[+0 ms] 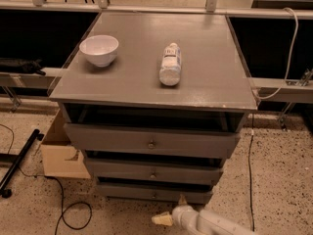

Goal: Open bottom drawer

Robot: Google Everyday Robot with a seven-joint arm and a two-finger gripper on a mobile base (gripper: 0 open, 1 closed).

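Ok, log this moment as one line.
phase: pre-grasp | gripper: open, low, in front of bottom drawer | knob: not gripped
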